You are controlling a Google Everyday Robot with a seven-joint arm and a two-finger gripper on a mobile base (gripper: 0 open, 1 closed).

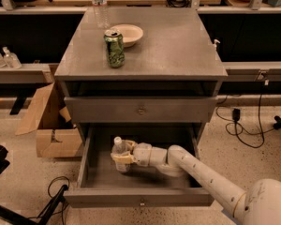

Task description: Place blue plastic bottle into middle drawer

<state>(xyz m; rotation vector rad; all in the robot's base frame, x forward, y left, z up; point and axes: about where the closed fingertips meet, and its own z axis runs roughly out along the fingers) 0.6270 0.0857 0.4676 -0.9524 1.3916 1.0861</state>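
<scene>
The blue plastic bottle (118,148), clear with a white cap, stands upright inside the open middle drawer (139,197), in its left part. The drawer is the cabinet's lowest one and is pulled out toward the camera. My gripper (123,155) reaches in from the lower right. Its pale fingers (122,157) are opening around the bottle's lower body, and the bottle's base sits at or just above the drawer floor.
The knobbed drawer above (140,110) is shut. A green can (114,48), a cream bowl (128,33) and a slim clear bottle (99,3) stand on the cabinet top. An open cardboard box (49,121) sits on the floor at left. Cables lie at lower left and right.
</scene>
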